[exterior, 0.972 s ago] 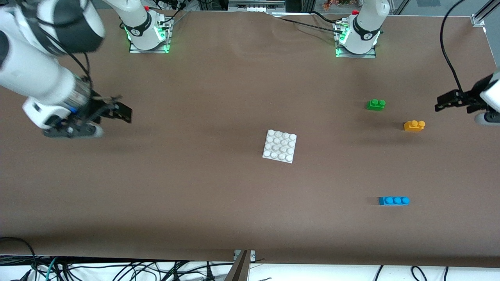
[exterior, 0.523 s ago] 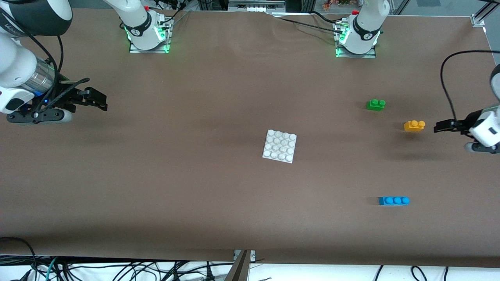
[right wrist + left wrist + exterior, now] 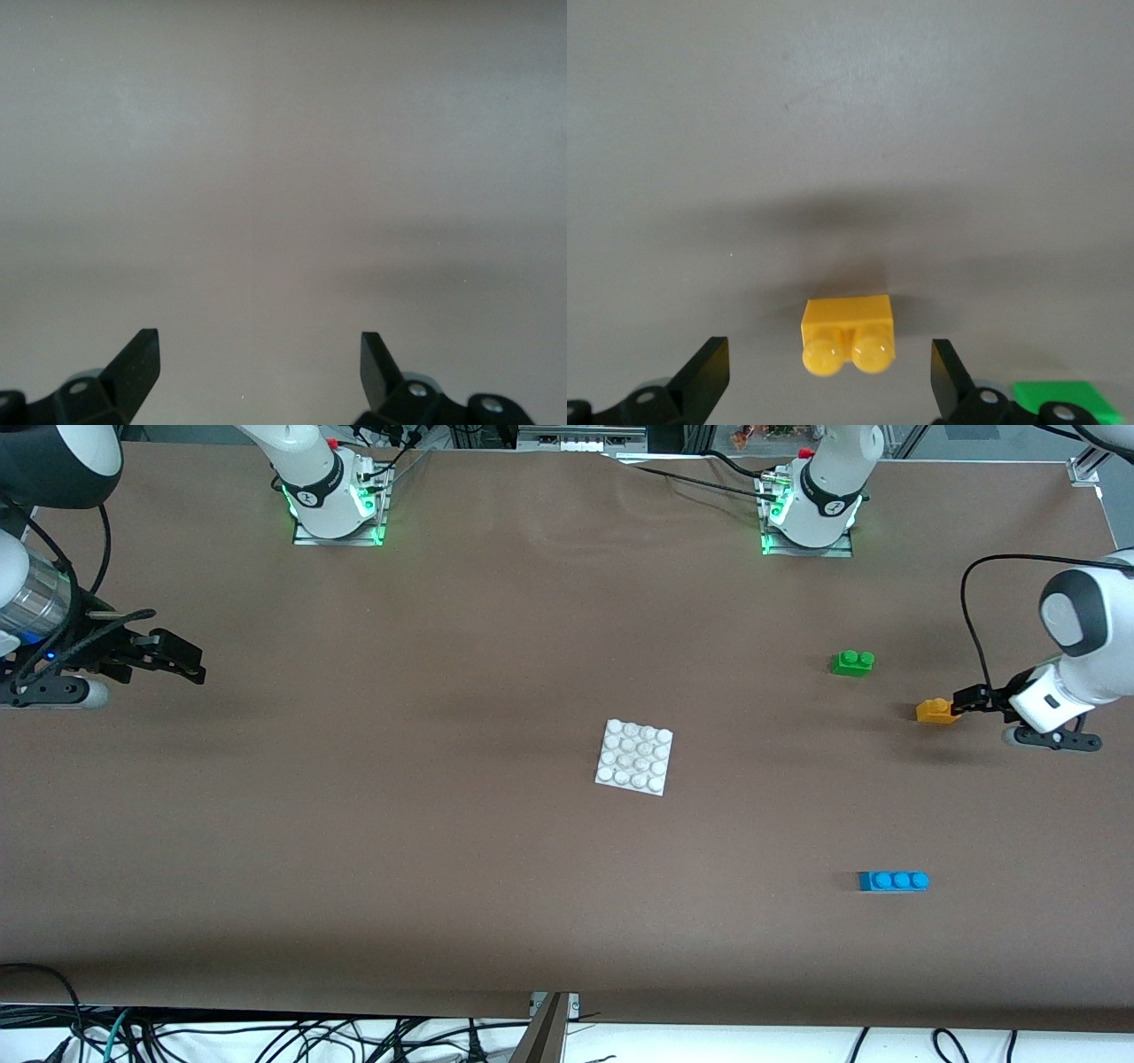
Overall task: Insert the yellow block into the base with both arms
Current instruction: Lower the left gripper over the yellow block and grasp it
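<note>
Left gripper [image 3: 959,704] (jaws wide) is well above yellow block [image 3: 848,335]; no writing legible.

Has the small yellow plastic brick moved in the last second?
No. The small yellow plastic brick lies where it did, just nearer the camera than the green brick.

Item count: table contents

Bricks: three in total, comprising one yellow block [image 3: 933,710] (two studs), one green brick [image 3: 852,662] (two studs) and one blue brick [image 3: 893,880] (three studs). Plates: one base [image 3: 633,756], white, carrying sixteen studs in a four-by-four grid. Arms: two, each fitted with one gripper, namely left gripper [image 3: 959,701] and right gripper [image 3: 182,662].
</note>
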Action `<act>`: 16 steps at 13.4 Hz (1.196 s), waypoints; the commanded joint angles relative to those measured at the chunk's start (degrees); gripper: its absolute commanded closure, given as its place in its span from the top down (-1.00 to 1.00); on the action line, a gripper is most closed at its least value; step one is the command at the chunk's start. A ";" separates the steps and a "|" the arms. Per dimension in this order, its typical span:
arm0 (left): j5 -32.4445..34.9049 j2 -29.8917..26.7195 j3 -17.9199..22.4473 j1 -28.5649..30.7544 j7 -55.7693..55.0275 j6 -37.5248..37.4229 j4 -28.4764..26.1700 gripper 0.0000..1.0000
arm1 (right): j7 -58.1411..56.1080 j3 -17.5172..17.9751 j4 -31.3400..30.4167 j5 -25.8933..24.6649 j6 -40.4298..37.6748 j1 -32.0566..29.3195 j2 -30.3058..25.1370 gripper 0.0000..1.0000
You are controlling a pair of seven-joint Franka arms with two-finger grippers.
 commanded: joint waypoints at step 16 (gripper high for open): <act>2.96 6.40 -0.56 2.10 2.07 16.11 -6.98 1.00 | -0.73 -1.21 1.69 -0.09 1.14 -0.67 2.25 1.00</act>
